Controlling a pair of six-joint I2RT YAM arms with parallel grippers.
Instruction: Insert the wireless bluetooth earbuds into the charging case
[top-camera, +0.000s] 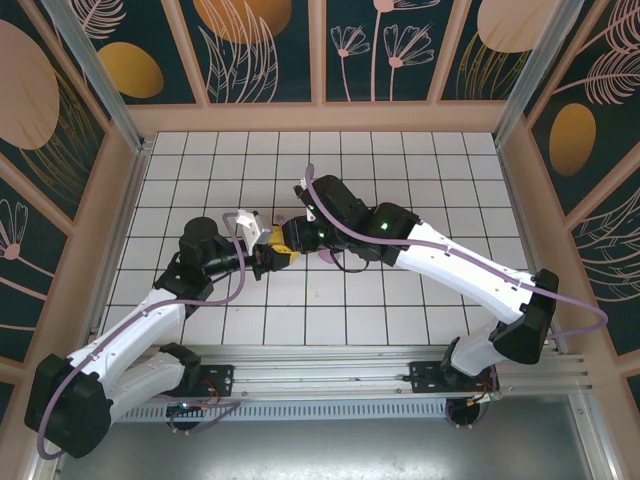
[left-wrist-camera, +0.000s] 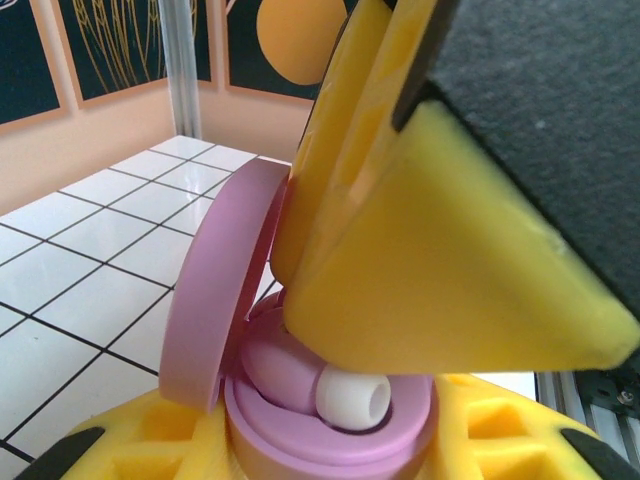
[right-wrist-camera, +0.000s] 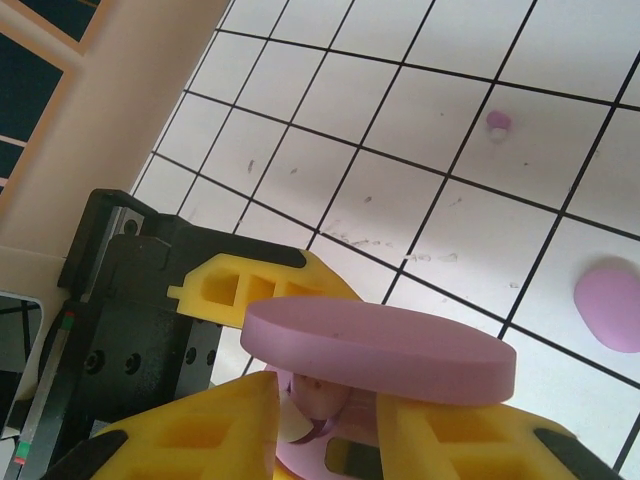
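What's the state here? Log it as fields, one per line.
case: pink, clamped in left gripper
lid: open, tilted up
earbud: pink with white tip, partly in the case
right gripper: at the case, fingers either side of the earbud; grip unclear
loose earbud: on the tiles, apart from the case
oval: pink, flat on the tiles

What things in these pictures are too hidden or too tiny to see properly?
Right wrist view: the charging case lid hides the inside; whether the right tool grips anything is unclear.
Left wrist view: its yellow finger covers the upper edge of the earbud.
Right wrist view: the edge cuts off the pink oval; the loose earbud is too tiny.
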